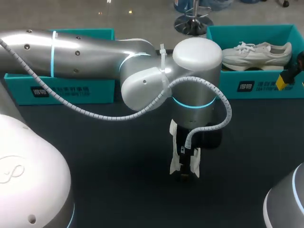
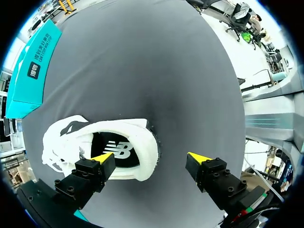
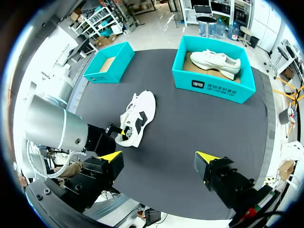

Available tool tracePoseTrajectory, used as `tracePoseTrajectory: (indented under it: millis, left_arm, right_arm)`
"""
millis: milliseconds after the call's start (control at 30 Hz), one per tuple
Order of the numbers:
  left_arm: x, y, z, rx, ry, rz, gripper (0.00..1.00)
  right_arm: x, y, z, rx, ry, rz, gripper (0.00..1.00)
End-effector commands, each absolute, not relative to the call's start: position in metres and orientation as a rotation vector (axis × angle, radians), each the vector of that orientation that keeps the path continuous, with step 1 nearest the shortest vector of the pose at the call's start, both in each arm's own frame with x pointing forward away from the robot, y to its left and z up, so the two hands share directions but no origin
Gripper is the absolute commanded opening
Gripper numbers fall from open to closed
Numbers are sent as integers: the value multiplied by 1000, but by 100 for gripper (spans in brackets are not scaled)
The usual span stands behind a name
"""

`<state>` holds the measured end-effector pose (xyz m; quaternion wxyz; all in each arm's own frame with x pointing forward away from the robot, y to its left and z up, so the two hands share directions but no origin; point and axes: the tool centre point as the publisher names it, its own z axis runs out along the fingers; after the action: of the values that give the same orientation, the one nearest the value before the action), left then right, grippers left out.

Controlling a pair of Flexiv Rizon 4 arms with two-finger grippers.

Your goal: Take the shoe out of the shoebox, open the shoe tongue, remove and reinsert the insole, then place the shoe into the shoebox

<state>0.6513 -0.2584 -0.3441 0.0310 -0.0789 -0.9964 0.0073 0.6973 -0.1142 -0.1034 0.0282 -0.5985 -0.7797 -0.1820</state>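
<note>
**White shoe out on the counter, both hands released**

At the far left of the dark counter (image 1: 118, 166) an open teal left shoebox (image 1: 71, 90) is seen, with only its brown floor showing inside in the right wrist view. In the head view its front is partly covered by the left arm (image 1: 85, 52), which comes in from the left and reaches past the middle, its wrist turned downward.

Below that wrist the left hand (image 2: 150, 157) is held just above the counter. Its fingers are spread wide and nothing is gripped between them. In the left wrist view one yellow tip is seen over the side of the shoe's opening, while the other stands over bare counter beside the heel. Whether the first tip touches the shoe cannot be told.

The shoe is white and lies on the counter near its middle, outside both boxes. Its toe is pointed away from the left hand and its opening is turned upward. A dark insole (image 2: 116, 152) is visible inside it. In the head view the shoe is mostly hidden by the arm.

At the far right stands the right shoebox (image 1: 266, 85), also teal, and a second white shoe (image 1: 256, 53) lies inside it.

The right hand (image 3: 159, 156) is held high above the counter's near side, well apart from the shoe. Its fingers are spread wide and nothing is held.
</note>
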Motion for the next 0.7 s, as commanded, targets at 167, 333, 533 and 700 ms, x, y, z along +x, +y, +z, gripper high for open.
tracePoseTrajectory:
  millis: [167, 333, 533, 700]
  left_arm:
    - [658, -259, -361, -229, -3039, 5, 100]
    - [658, -259, -368, -226, -3024, -12, 100]
    - [658, -260, -373, -232, -3006, -7, 14]
    - [656, -263, -378, -250, -2989, -19, 0]
  right_arm:
    - [700, -114, -103, -1845, -2404, -553, 100]
    - [700, -114, -103, -1845, -2404, -553, 100]
    - [700, -114, -103, -1845, -2404, -553, 100]
    - [700, -114, -103, -1845, -2404, -553, 100]
